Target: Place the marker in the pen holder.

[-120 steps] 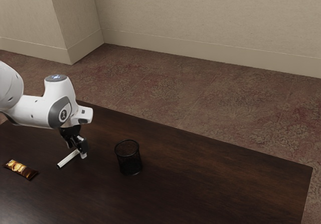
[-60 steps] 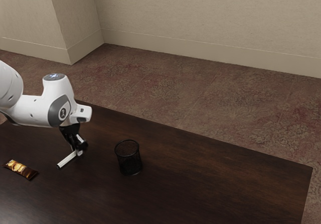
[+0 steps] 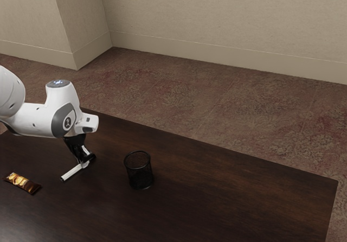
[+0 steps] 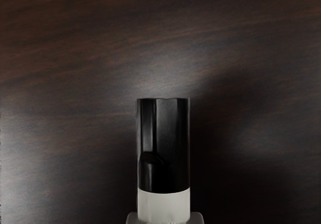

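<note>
— At which step now?
— At the grasp, probably: see the fingers (image 3: 90, 157) drawn in on the marker (image 3: 71, 174) from both sides, parted just by its thickness.
— Lying where?
— Toward the exterior view's left, slanting out under the fingers, apart from the pen holder (image 3: 139, 178) farther right. Can't tell if touching the counter (image 3: 227, 198) or just clear.
— And at the wrist?
— See the black end (image 4: 170, 143) jutting out past the fingers.
— What to do next?
— Lift well clear, carry right, tip upright over the open rim, then let go. Could snag on the rim if kept flat.
— And round about?
— Notice dark, streaky wood with a dull sheen, and a wrapped snack bar (image 3: 22, 183) at the left. Past the far edge, find mottled reddish-brown carpet (image 3: 217, 106), then a beige wall (image 3: 217, 19) above a plain baseboard (image 3: 217, 55).
</note>
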You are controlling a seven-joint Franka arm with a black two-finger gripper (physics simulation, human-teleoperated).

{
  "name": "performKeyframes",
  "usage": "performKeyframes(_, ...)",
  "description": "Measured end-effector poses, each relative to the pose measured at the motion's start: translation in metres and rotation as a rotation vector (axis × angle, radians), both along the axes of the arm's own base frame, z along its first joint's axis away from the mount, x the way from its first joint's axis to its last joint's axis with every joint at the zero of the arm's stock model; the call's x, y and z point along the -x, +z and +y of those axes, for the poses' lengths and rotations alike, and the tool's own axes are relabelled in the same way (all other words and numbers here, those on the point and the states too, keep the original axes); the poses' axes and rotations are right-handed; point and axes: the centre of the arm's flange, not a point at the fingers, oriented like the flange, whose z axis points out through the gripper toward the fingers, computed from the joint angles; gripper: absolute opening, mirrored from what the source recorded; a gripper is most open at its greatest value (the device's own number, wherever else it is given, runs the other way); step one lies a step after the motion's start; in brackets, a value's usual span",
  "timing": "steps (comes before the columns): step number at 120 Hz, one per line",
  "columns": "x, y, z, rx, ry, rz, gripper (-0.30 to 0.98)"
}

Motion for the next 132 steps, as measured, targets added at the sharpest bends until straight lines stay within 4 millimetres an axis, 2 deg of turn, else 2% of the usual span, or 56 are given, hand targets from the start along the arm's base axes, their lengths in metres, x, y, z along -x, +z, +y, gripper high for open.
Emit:
performKeyframes(16, -0.004, 0.015, -0.001, -0.005, 0.002, -0.032, -0.08)
performKeyframes(36, -0.015, 0.085, -0.012, -0.032, -0.009, -0.261, -0.1)
performKeyframes(48, -0.009, 0.124, -0.035, -0.041, -0.04, -0.434, -0.1)
performKeyframes(61, 0.008, 0.178, -0.07, -0.039, -0.092, -0.618, -0.1)
performKeyframes(67, 0.017, 0.192, -0.085, -0.035, -0.116, -0.669, -0.1)
performKeyframes(80, 0.03, 0.2, -0.115, -0.028, -0.166, -0.722, -0.1)
performKeyframes(92, 0.033, 0.197, -0.139, -0.02, -0.209, -0.737, -0.1)
performKeyframes(122, 0.029, 0.171, -0.191, 0.007, -0.298, -0.711, -0.09)
performKeyframes(132, 0.029, 0.161, -0.202, 0.016, -0.316, -0.694, -0.09)
